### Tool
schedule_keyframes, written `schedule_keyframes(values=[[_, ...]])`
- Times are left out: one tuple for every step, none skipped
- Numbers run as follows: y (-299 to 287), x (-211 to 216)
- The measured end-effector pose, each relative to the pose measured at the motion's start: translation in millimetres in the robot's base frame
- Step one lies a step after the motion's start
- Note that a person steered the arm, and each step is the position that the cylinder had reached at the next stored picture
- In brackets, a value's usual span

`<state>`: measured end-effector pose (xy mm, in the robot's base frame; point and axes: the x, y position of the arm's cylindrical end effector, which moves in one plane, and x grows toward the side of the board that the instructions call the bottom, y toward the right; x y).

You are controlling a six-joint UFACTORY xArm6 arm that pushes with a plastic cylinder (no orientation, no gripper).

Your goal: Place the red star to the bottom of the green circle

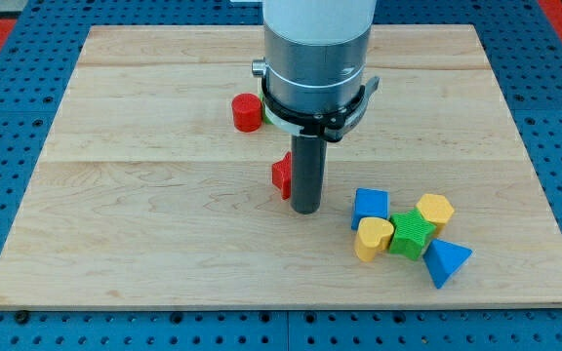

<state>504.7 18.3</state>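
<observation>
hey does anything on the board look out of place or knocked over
Nothing stands out. My tip sits just right of a red block, partly hidden behind the rod. A red cylinder stands beside a mostly hidden green block farther up. Five blocks huddle at lower right, including a green star.

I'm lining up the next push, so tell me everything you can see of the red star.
Only a red sliver of the red star shows, near the board's middle; my rod hides the rest, so its points can't be made out. It looks matte and solid, lying on the wood. My tip stands against its right side in the view.
</observation>
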Motion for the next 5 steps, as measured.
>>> schedule_keyframes(values=[[-41,-51],[-46,-104],[-43,-93],[-59,-40],[-68,13]])
